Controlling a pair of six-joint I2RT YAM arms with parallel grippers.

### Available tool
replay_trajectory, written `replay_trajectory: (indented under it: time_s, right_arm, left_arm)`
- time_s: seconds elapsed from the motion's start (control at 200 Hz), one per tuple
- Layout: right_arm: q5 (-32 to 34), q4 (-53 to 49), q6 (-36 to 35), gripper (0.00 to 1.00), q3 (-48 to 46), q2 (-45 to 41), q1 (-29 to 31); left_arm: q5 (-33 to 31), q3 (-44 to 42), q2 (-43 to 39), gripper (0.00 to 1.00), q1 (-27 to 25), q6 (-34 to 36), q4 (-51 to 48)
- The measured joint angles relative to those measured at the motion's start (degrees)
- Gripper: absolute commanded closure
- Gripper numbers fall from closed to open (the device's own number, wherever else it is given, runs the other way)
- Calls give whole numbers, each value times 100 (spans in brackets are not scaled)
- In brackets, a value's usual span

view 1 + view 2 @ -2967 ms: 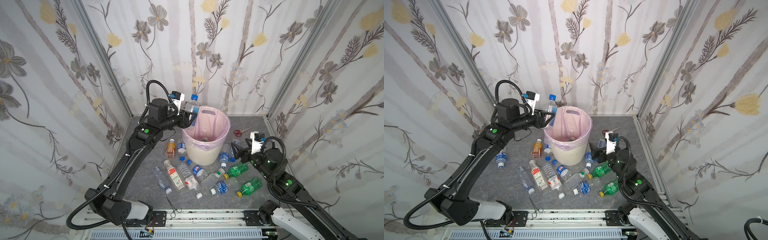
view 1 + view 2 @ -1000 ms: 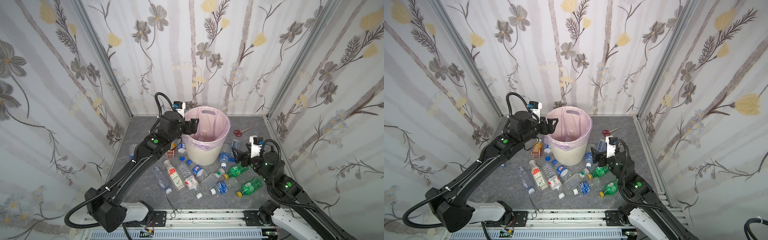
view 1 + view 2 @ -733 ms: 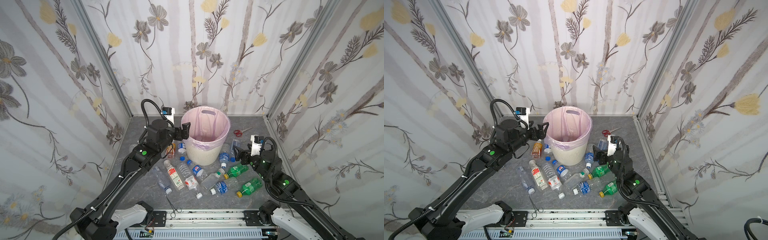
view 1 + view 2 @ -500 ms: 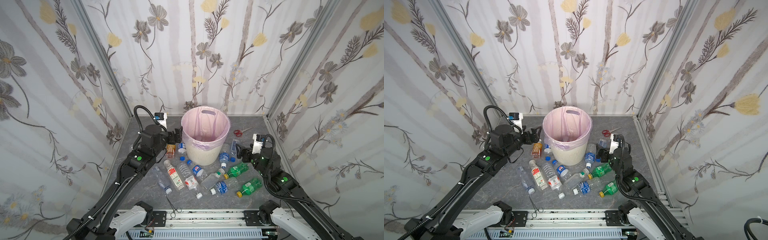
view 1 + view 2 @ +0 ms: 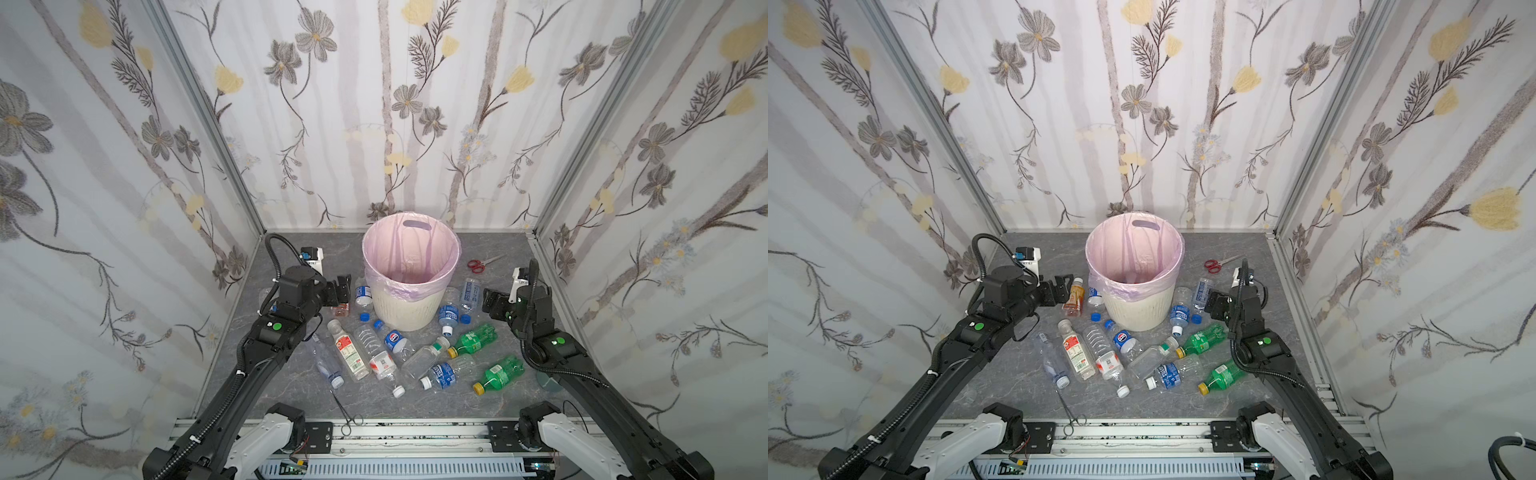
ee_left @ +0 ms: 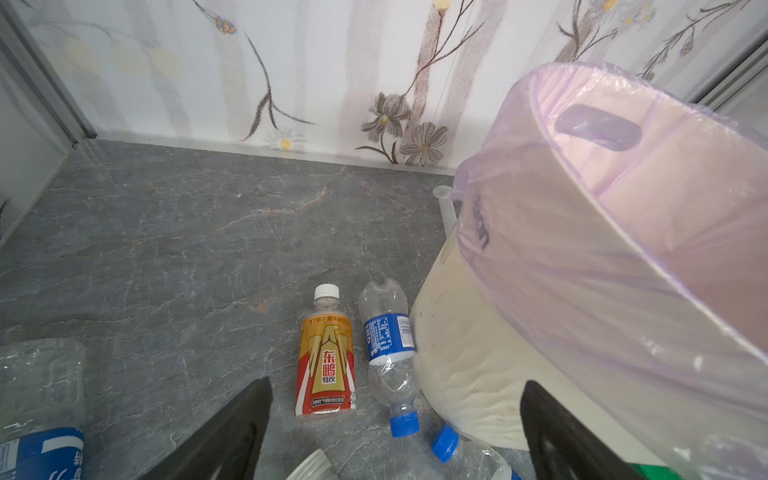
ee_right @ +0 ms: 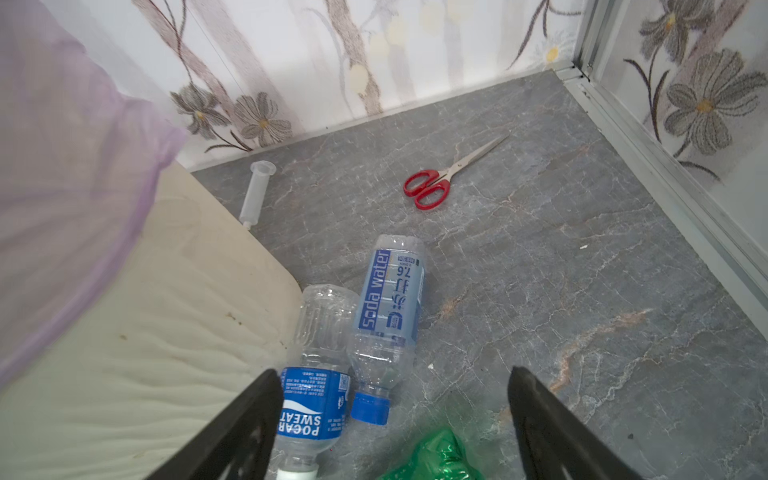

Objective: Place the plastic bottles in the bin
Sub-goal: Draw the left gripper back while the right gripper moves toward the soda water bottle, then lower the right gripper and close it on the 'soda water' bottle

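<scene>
Grey marbled desk between flowered walls: we find the clear-up far from finished. The bin stands upright at the back middle of the desk, mouth up, handle cut-out toward the back wall. Its depth hides most of what it holds, so we cannot count what is inside. Well over a dozen bottles lie outside it, all on their sides, crowded round its foot and fanned out toward the front rail.

We see the left gripper low at the bin's left with its jaws spread wide and nothing between them. The right gripper hangs at the bin's right, jaws likewise apart and empty.

Ahead of the left gripper the orange bottle lies lengthwise toward the back wall, white cap farthest away. The blue-label bottle lies just beside it, nearly parallel against the bin, cap pointing the opposite way. Ahead of the right gripper the soda-water bottle and the Pocari bottle lie side by side, bases to the back wall and caps toward the gripper. Two green bottles lie aslant, yellow caps toward the front middle.

We judge the scissors, forceps and syringe no part of the job.
</scene>
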Motion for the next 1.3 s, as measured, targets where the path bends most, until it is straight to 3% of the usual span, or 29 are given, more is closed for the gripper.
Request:
replay_trajectory:
  time_s: [0.555,1.299]
  right_arm:
    - [-697,295,-116,9,625,2081,-409]
    - [-1088,612,-107,9,1091,3348,-516]
  left_arm:
    - [116,-472,-197,4,201,107,7]
    - [66,-726,-461,4,269,120,9]
